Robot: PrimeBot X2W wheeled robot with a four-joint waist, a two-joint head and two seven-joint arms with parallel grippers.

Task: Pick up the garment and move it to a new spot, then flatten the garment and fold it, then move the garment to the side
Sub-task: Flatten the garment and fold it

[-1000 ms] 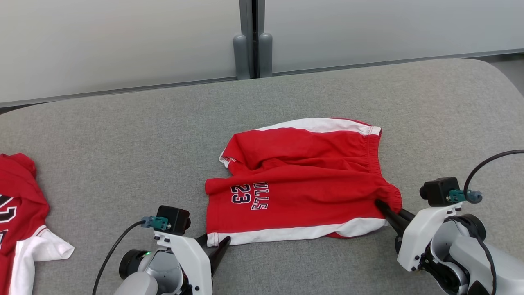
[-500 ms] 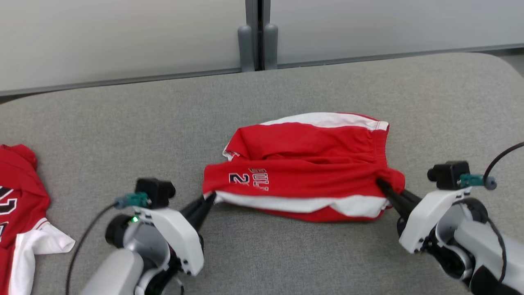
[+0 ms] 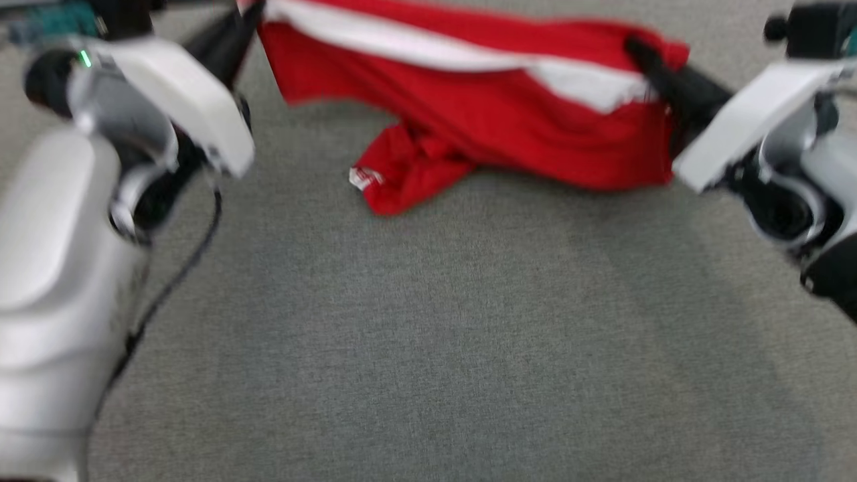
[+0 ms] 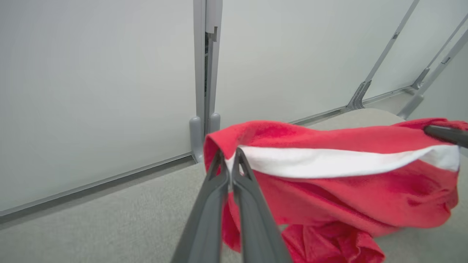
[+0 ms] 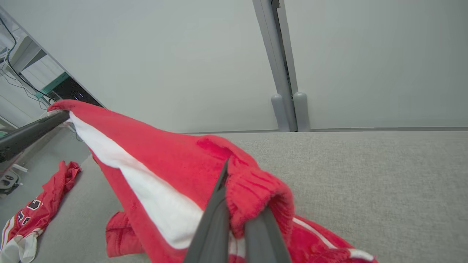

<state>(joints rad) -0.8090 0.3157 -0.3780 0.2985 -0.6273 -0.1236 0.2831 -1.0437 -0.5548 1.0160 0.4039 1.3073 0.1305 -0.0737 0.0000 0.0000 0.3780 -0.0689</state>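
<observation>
Head view, blurred: your left tool (image 3: 245, 12) is clamped shut on one end of the red-and-white garment (image 3: 482, 114). Your right tool (image 3: 635, 45) is clamped on the other end. The garment is strung between them above the grey surface (image 3: 428, 348), and its bunched lower part appears to touch the surface.
Left wrist view: jaws together, pinching a corner by the white stripe. That corner is well above the surface.
Right wrist view: jaws closed on the gathered elastic waistband, also above the surface. A second red jersey (image 5: 51, 193) lies on the surface, out at its far end.
</observation>
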